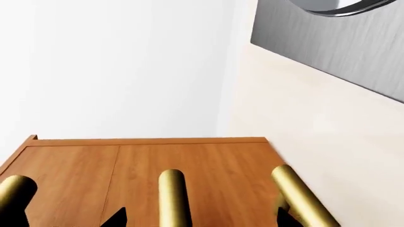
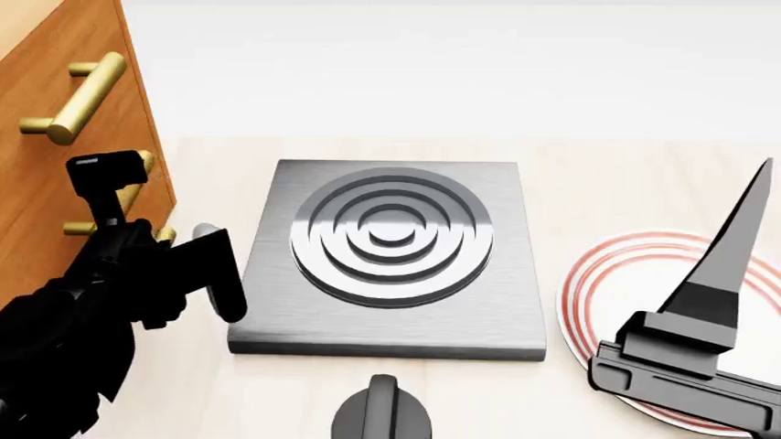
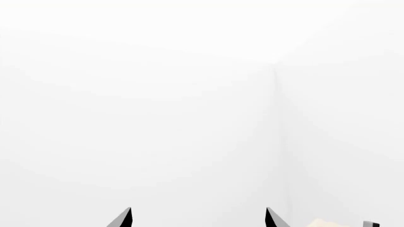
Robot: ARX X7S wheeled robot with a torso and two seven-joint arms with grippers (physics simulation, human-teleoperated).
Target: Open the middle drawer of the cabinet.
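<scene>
The pale worktop [image 2: 610, 183] fills most of the head view, with the reddish-brown cabinet [image 2: 49, 110] rising along the left edge and the grey stove plate [image 2: 390, 256] lying in the centre. The black left arm reaches from the lower left corner toward the cabinet, its left end effector [image 2: 128, 197] right at the middle drawer [image 2: 31, 197], whose brass handle [image 1: 171, 198] sits between the tips in the left wrist view, though I cannot tell whether they grip it. The right arm points upward at the lower right above a red-ringed plate [image 2: 610, 274], the right end effector [image 3: 198, 217] showing its tips spread apart against blank white.
</scene>
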